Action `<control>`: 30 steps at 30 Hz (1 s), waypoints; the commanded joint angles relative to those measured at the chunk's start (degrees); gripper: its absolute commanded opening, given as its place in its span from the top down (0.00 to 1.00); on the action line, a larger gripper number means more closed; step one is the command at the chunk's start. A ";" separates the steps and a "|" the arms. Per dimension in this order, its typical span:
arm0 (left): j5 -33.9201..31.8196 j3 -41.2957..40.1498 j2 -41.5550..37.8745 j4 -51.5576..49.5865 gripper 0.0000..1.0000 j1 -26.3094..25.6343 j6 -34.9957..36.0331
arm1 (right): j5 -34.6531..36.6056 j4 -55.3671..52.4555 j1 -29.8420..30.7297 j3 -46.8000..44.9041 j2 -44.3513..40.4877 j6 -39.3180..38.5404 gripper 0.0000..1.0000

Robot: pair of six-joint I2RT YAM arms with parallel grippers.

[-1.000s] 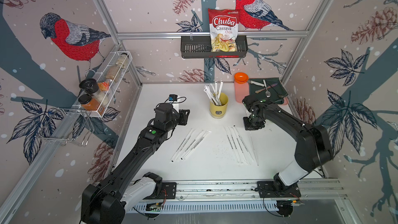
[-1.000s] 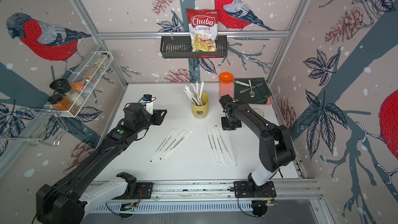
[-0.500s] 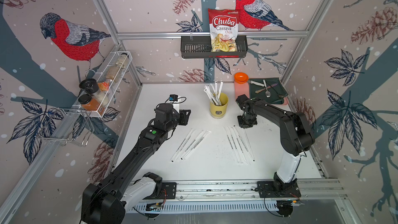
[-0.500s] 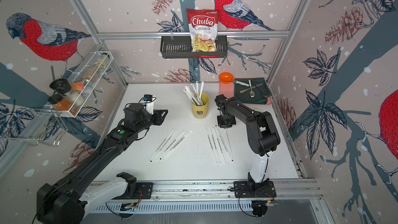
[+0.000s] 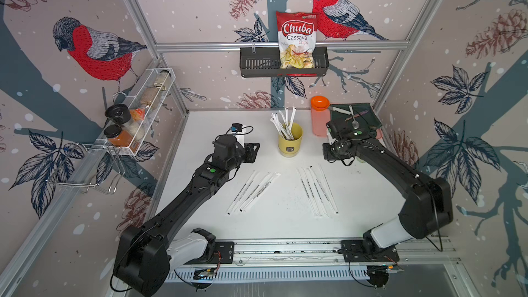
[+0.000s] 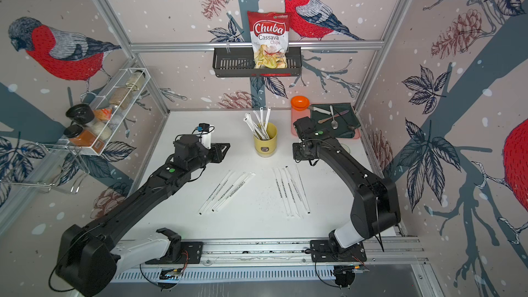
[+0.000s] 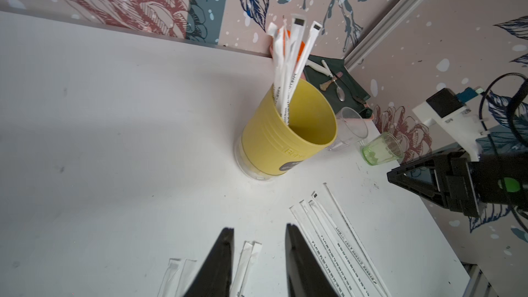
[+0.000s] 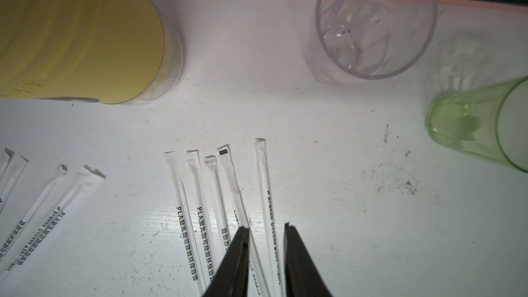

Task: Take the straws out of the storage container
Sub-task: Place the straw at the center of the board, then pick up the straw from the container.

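A handful of straws (image 5: 284, 121), long and thin in white paper wrappers with dark print and black tips, stand in the storage container (image 5: 290, 144). It is a pale yellow cylindrical plastic cup with a small dark label, set near the back middle of the white surface (image 5: 200, 127). The straws' long axes run close to upright, fanned and leaning toward the back wall, with their tops well above the rim. More of them lie flat in two rows nearer the front.

The cup sits between the arms, about equally near both. The left gripper (image 7: 258, 228), jaws moderately apart and empty, faces the cup from its left, so the straw tops lie ahead of it. I'd judge it the better placed. The right gripper (image 8: 265, 226) points down over the right-hand row, jaws narrowly parted, clasping nothing.
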 commanded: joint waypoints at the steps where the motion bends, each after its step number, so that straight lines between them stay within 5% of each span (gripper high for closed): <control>1: -0.24 2.82 3.20 11.36 0.67 -2.57 0.42 | 0.86 7.13 -0.17 -3.10 -4.51 1.30 0.75; 16: -1.39 23.69 27.12 4.77 0.70 -2.81 -0.47 | -1.23 10.98 -1.63 -8.43 -11.60 -1.57 0.75; 30: -1.30 25.20 30.69 2.69 0.71 -2.60 -1.79 | -1.89 11.39 -1.77 -9.83 -14.19 -1.75 0.75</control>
